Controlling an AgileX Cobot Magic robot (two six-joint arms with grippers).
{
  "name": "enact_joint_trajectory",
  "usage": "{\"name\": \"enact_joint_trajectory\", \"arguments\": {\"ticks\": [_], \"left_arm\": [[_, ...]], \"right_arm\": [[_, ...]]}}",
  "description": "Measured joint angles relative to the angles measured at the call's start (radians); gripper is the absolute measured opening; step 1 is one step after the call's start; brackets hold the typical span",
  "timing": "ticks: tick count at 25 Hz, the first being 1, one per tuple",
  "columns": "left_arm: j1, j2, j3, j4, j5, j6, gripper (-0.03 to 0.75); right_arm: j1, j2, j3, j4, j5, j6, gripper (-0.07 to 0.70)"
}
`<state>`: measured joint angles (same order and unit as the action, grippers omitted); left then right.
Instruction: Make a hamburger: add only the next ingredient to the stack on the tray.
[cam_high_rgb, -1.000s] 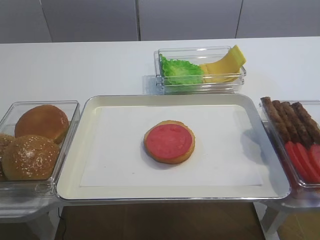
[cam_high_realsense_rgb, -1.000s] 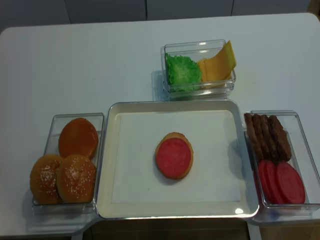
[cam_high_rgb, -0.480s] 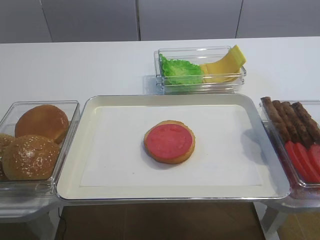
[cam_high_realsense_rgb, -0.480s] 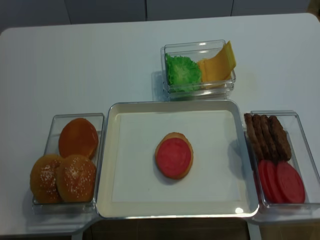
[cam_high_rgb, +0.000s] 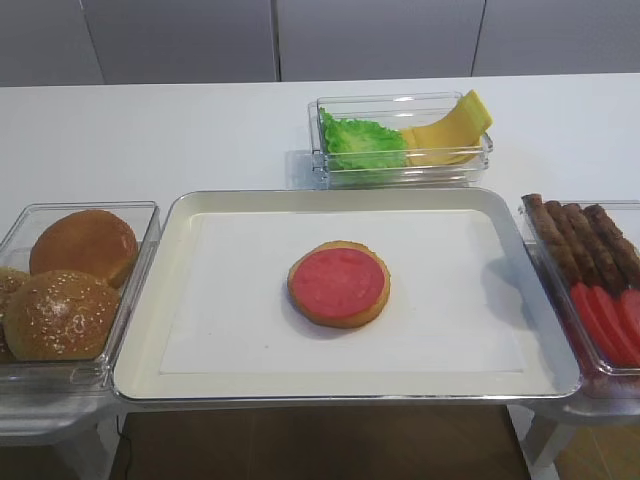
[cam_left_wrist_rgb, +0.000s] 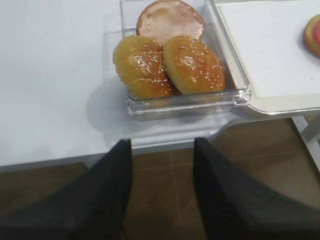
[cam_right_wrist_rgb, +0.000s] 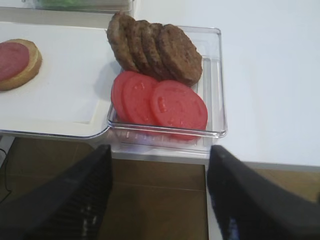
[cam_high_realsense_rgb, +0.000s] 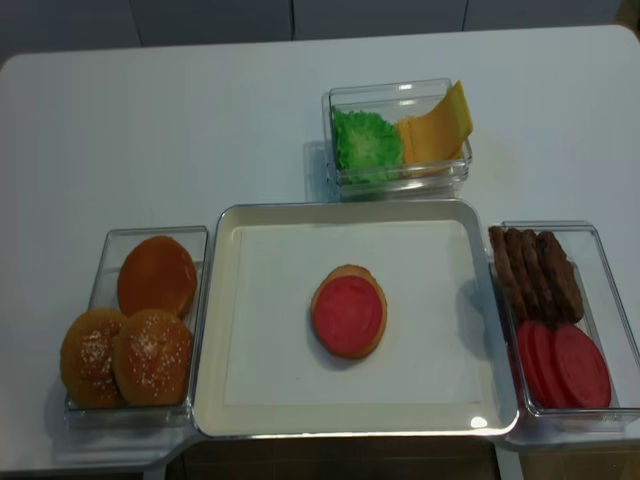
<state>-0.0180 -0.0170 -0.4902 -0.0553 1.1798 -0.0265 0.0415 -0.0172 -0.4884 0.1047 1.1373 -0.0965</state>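
On the silver tray (cam_high_rgb: 150, 300) the stack is a bun bottom half (cam_high_rgb: 339, 318) with a round red slice (cam_high_rgb: 338, 281) lying flat on its cut face; both also show from above, the bun rim (cam_high_realsense_rgb: 349, 350) and the slice (cam_high_realsense_rgb: 347, 313). More red slices (cam_right_wrist_rgb: 160, 102) lean in the clear container on the right. My right gripper (cam_right_wrist_rgb: 160, 150) hangs open and empty in front of that container, off the table edge. My left gripper (cam_left_wrist_rgb: 162, 142) is open and empty too, below the bun container. Neither gripper shows in the high views.
Brown patties (cam_right_wrist_rgb: 155, 47) stand behind the red slices in the right container (cam_high_realsense_rgb: 600, 300). Two seeded bun tops and a plain bun half fill the left container (cam_high_rgb: 80, 375). Lettuce (cam_high_rgb: 362, 143) and yellow cheese (cam_high_rgb: 445, 130) sit in a container behind the tray. Brown floor lies under both grippers.
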Motion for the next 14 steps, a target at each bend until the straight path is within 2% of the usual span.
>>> {"name": "enact_joint_trajectory", "arguments": {"ticks": [14], "left_arm": [[0.0,0.0,0.0,0.0,0.0,0.0,0.304]], "right_arm": [[0.0,0.0,0.0,0.0,-0.002,-0.002,0.471]]}}
